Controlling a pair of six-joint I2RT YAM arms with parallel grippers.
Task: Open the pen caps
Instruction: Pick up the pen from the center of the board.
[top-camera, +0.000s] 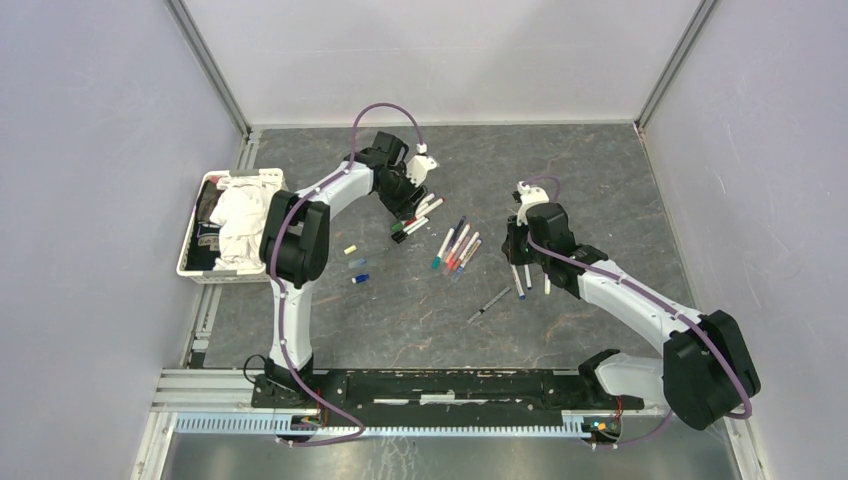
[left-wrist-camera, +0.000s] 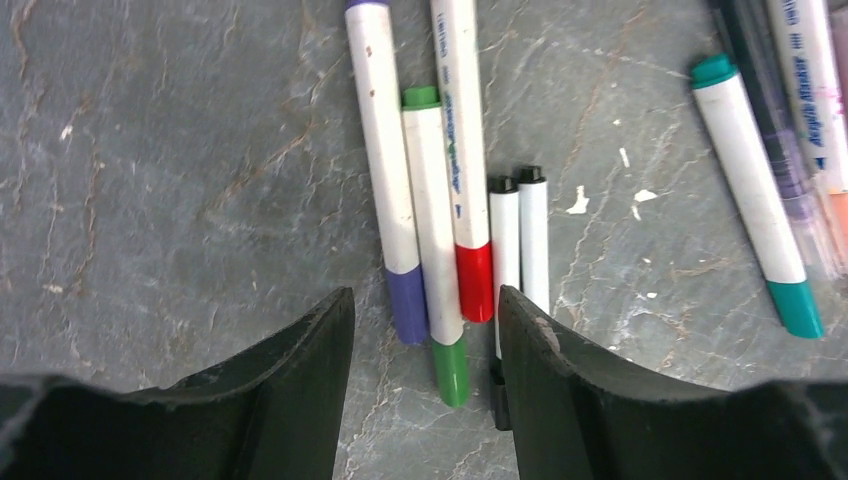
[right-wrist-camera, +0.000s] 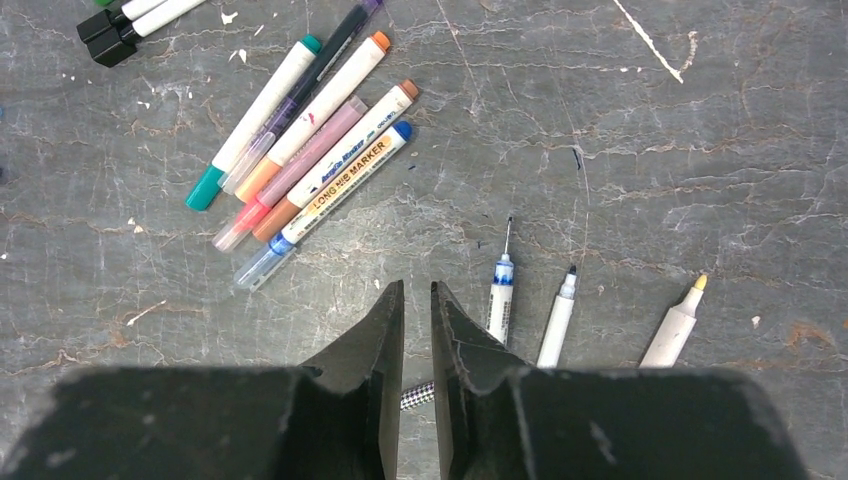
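My left gripper (top-camera: 408, 205) (left-wrist-camera: 425, 295) hangs open over a row of capped pens. The green cap (left-wrist-camera: 452, 370) lies between its fingers (left-wrist-camera: 300, 380). The purple cap (left-wrist-camera: 407, 305) and red cap (left-wrist-camera: 474, 280) sit just beyond the tips, and two black pens (left-wrist-camera: 520, 240) run under the right finger. My right gripper (top-camera: 512, 262) (right-wrist-camera: 417, 288) has its jaws only a slit apart, with nothing in them. Three uncapped pens (right-wrist-camera: 500, 300) (right-wrist-camera: 557, 320) (right-wrist-camera: 675, 330) lie to its right. A bunch of capped pens (top-camera: 455, 250) (right-wrist-camera: 310, 150) lies between the arms.
Loose caps, one yellow (top-camera: 350, 249) and two blue (top-camera: 358, 263), lie left of the pens. A thin grey pen (top-camera: 490, 302) lies nearer the bases and shows through the right jaws' gap. A white basket (top-camera: 195, 265) of cloth stands at the left edge.
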